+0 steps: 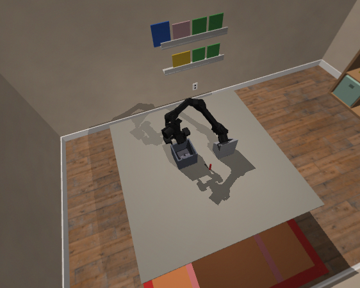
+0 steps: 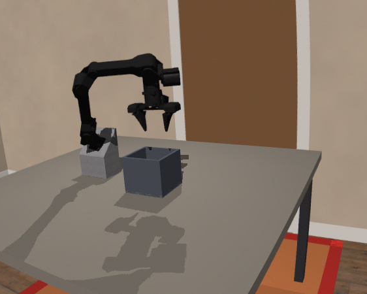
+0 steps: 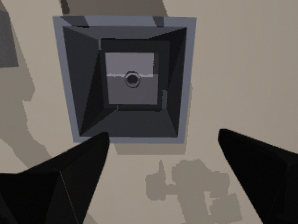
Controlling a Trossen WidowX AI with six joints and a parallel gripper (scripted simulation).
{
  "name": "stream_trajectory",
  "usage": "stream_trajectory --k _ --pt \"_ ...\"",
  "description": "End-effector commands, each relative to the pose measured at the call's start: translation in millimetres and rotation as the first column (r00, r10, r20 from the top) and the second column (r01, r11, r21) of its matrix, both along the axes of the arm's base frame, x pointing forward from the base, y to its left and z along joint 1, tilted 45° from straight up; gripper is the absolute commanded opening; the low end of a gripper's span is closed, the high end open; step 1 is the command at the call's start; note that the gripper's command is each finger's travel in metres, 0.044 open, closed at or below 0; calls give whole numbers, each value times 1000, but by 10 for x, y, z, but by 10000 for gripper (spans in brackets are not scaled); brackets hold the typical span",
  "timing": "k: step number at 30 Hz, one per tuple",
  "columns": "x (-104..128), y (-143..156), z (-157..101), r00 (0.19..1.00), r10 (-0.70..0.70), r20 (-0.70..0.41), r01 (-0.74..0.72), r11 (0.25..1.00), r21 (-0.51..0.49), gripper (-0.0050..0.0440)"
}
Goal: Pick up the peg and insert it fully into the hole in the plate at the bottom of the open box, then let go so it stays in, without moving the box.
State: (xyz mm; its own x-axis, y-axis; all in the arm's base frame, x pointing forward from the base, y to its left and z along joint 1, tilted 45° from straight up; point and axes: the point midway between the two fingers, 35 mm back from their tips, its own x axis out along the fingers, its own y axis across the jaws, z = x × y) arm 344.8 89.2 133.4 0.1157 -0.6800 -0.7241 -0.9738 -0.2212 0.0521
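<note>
Gripper (image 2: 155, 125) hangs above box (image 2: 151, 176) w/ jaws spread, nothing held. Peg (image 1: 209, 166) lies on table, right of box. Descent should be centred over peg, box untouched.
</note>
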Motion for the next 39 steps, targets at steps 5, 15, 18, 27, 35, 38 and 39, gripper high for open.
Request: stream_trajectory --k 5,15,18,27,35,38,39 --pt "-182 228 -276 958 -215 189 206 976 68 440" --pt "-491 481 -637 739 -524 424 473 851 229 440" --pt "-588 538 -734 627 -612 482 541 788 295 440" --pt "-973 686 -1070 229 -784 577 653 563 506 440" --pt "-1259 731 -1281 -125 -815 565 638 371 675 440" --pt "-1409 735 -1382 -268 -799 538 604 296 740 440" --pt "-1453 734 -1410 -315 -790 526 590 271 761 440"
